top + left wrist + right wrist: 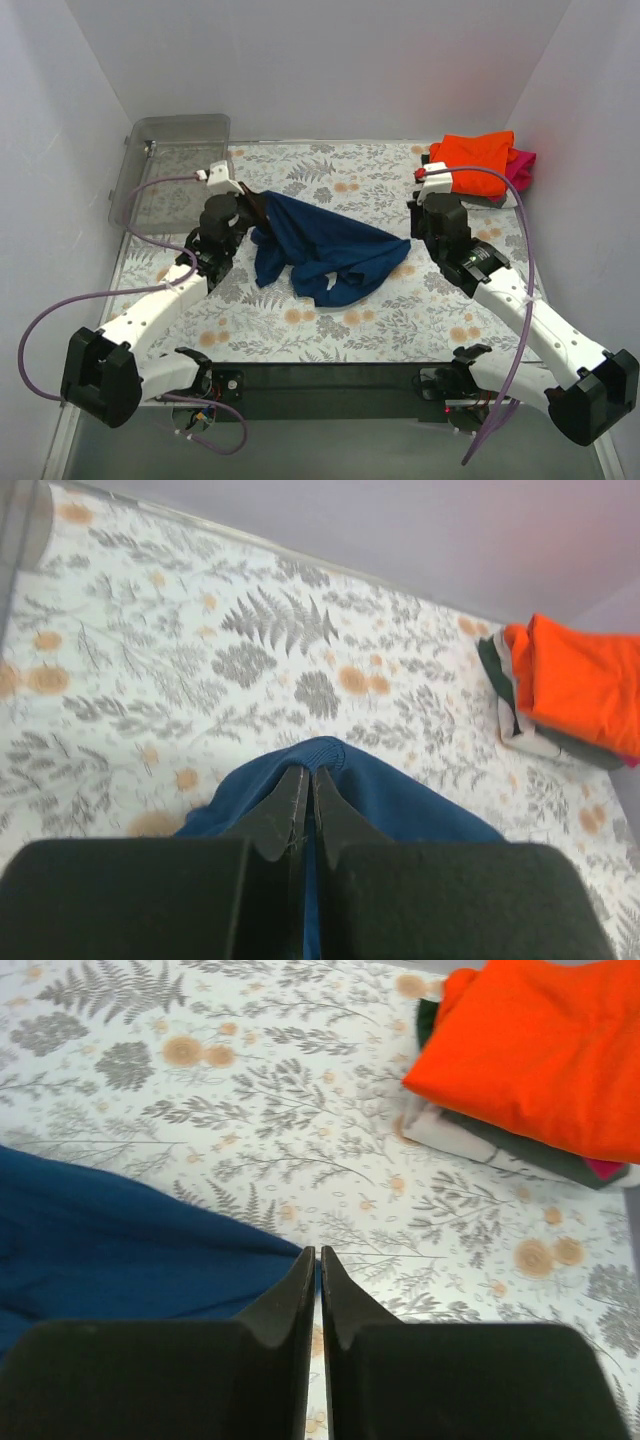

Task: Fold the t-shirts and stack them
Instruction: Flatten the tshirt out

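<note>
A navy blue t-shirt lies crumpled mid-table, stretched between both grippers. My left gripper is shut on the shirt's ribbed edge at its upper left. In the left wrist view the gripper pinches that ribbed edge, and the navy cloth bulges round the fingers. My right gripper is shut on the shirt's right corner. In the right wrist view a sliver of blue shows between the tips of the gripper, and the navy cloth spreads to the left. A folded orange t-shirt tops a stack at the back right, above a magenta one.
A clear plastic bin stands at the back left corner. White walls close in the table on three sides. The folded stack lies just beyond the right gripper, with greyish cloth under the orange. The floral tablecloth covers the table.
</note>
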### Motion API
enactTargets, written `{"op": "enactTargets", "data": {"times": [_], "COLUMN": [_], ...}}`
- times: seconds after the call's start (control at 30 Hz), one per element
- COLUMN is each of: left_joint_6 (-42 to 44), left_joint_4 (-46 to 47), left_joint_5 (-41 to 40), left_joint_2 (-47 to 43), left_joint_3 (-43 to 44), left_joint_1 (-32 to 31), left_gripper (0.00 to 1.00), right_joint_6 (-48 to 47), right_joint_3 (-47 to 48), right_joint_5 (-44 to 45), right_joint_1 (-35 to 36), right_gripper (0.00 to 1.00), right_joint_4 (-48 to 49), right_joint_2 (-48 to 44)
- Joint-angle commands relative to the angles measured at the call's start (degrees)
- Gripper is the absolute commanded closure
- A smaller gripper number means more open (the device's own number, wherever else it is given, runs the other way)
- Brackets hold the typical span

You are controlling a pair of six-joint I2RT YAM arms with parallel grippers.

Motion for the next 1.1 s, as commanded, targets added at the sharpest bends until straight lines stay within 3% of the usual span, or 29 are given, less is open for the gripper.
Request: {"op": "enactTargets", "data": {"times": [0.0, 0.13, 0.17, 0.2, 0.23, 0.33, 0.37, 0.47, 0.73, 1.07], "left_joint_6": [3.35, 4.93, 4.84, 4.23, 3.71, 1.77, 1.16, -0.69, -5.00, -5.09], "left_joint_4": [1.21, 2.01, 1.75, 0.88, -0.09, -0.46, 0.59, 3.06, 4.47, -1.68], "left_joint_5": [8.71, 14.18, 14.53, 15.67, 15.85, 18.14, 18.66, 20.25, 17.17, 8.82], "left_joint_2": [4.27, 18.82, 21.84, 24.74, 29.47, 31.10, 30.23, 25.83, 12.31, 11.05], "left_joint_3": [4.09, 10.50, 13.56, 15.51, 17.18, 18.52, 17.21, 12.20, -3.96, -6.36], "left_joint_1": [7.14, 10.23, 11.45, 12.16, 12.69, 13.13, 13.04, 12.35, 6.46, 3.99], "left_gripper": [1.00, 1.00, 0.95, 0.84, 0.64, 0.40, 0.36, 0.32, 0.32, 0.34], "right_joint_6": [-1.50, 1.82, 2.53, 3.06, 4.03, 5.26, 5.53, 5.79, 5.97, 4.83], "right_joint_3": [0.86, -1.34, -1.69, -2.56, -2.92, -4.76, -5.29, -6.96, -8.81, -7.85], "right_joint_5": [4.11, -5.64, -10.19, -12.41, -14.43, -19.37, -20.50, -22.79, -31.32, -32.73], "right_joint_1": [-1.21, -1.21, -1.13, -0.95, -0.78, 0.28, 0.45, 0.89, 2.39, 5.64], "right_gripper": [0.99, 0.99, 0.99, 0.97, 0.93, 0.75, 0.64, 0.52, 0.44, 0.41], "right_joint_4": [-2.93, -2.23, -1.53, -1.18, -0.74, 0.84, 1.54, 2.95, 6.56, 7.70], "right_joint_2": [-0.70, 0.17, 0.61, 1.66, 2.19, 3.42, 3.51, 3.43, 6.06, 12.82]}}
